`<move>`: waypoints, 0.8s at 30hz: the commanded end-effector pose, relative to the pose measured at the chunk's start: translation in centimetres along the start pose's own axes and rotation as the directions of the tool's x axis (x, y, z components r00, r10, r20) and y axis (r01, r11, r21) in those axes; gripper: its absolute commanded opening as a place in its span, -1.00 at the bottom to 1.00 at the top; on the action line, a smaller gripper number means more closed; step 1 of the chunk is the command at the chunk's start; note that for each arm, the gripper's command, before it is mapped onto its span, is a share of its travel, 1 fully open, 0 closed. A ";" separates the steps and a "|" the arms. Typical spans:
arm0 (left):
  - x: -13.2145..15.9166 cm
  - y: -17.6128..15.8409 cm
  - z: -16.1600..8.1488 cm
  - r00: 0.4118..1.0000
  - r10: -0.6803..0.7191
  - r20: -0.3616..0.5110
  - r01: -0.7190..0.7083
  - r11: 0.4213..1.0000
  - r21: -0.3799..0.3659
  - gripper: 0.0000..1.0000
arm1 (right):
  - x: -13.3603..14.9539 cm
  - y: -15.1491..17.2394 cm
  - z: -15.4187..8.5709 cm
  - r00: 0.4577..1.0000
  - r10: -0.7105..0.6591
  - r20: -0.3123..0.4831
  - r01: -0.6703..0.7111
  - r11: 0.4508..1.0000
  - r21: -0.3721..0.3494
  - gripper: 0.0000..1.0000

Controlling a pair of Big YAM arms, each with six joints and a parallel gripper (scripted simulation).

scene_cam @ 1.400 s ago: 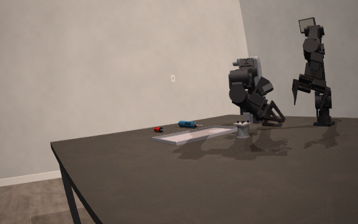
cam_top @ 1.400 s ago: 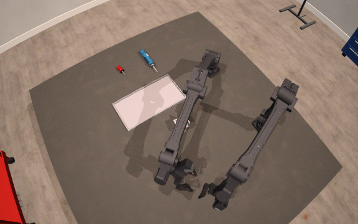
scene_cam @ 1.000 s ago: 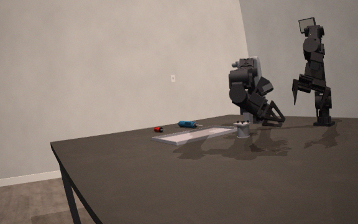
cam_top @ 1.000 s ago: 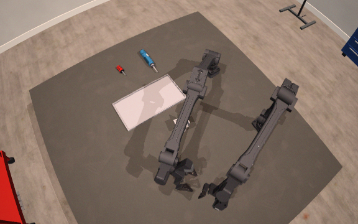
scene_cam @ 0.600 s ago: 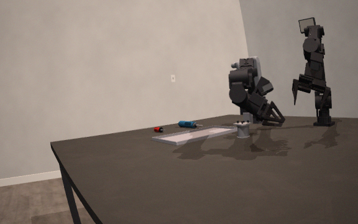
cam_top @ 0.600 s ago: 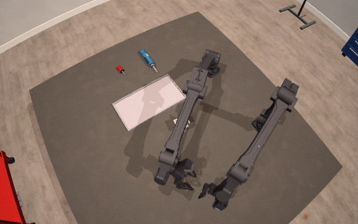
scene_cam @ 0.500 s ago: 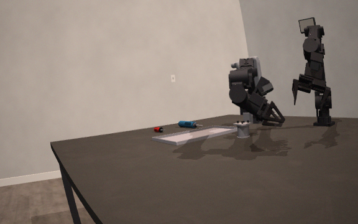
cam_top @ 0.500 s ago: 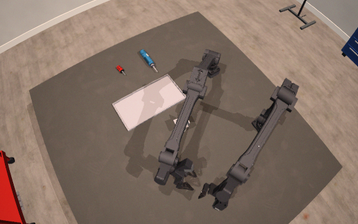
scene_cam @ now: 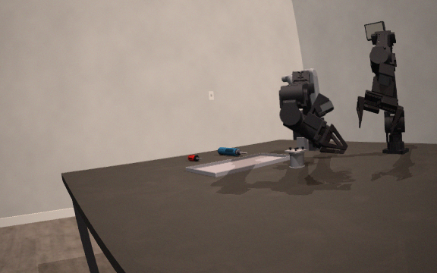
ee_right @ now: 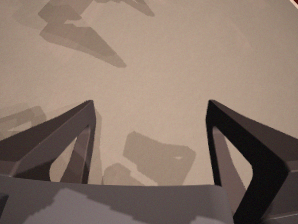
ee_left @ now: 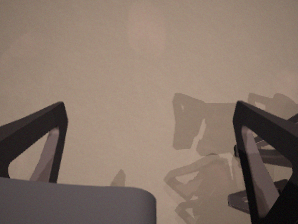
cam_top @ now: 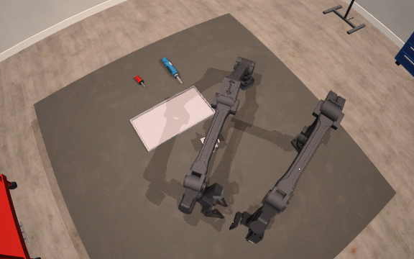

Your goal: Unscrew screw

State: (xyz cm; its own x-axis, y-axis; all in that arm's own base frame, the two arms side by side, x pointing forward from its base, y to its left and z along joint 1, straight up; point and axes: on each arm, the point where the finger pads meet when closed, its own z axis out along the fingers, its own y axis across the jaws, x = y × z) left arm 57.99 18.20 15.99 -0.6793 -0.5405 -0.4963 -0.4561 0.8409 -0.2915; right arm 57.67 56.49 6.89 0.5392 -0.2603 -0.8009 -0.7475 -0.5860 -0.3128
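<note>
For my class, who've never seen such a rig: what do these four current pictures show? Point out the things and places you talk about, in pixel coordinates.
Two dark jointed robot arms (cam_top: 208, 147) (scene_cam: 298, 98) share a table (cam_top: 103, 173) (scene_cam: 241, 216). One picture looks down from above, one from the side; two look past each arm's own fingers. A long blue-barrelled screwdriver (cam_top: 169, 66) (scene_cam: 228, 152) and small red one (cam_top: 139, 80) (scene_cam: 193, 158) lie near a shallow pale tray (cam_top: 181, 132) (scene_cam: 215, 174). A grey cylindrical module (scene_cam: 297, 159) stands beside it, dark screws on top. Left gripper (cam_top: 242, 234) (scene_cam: 376, 127) (ee_left: 151, 103) and right gripper (cam_top: 224, 211) (scene_cam: 345, 149) (ee_right: 150, 109) are open, holding nothing.
</note>
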 end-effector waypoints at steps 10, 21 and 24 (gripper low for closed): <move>-2.0 -0.8 -1.0 0.999 0.007 0.041 -0.008 1.000 0.012 1.00 | -1.3 -1.4 -3.1 1.000 -0.003 -0.020 0.004 0.999 0.045 0.30; -2.0 -0.8 -1.0 0.999 0.007 0.041 -0.008 1.000 0.012 1.00 | 6.8 1.3 -9.4 0.941 0.323 -0.104 -0.311 0.943 0.116 0.30; -2.0 -0.8 -1.0 0.999 0.007 0.041 -0.008 1.000 0.012 1.00 | 7.1 1.4 -9.5 0.938 0.331 -0.105 -0.318 0.941 0.119 0.30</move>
State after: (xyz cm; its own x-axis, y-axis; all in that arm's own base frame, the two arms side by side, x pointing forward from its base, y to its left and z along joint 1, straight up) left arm 57.99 18.20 15.99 -0.6793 -0.5405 -0.4963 -0.4561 0.8409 -0.2915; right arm 63.30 47.77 8.76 0.3805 -0.4724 -0.7950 -0.8888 -0.4242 -0.1734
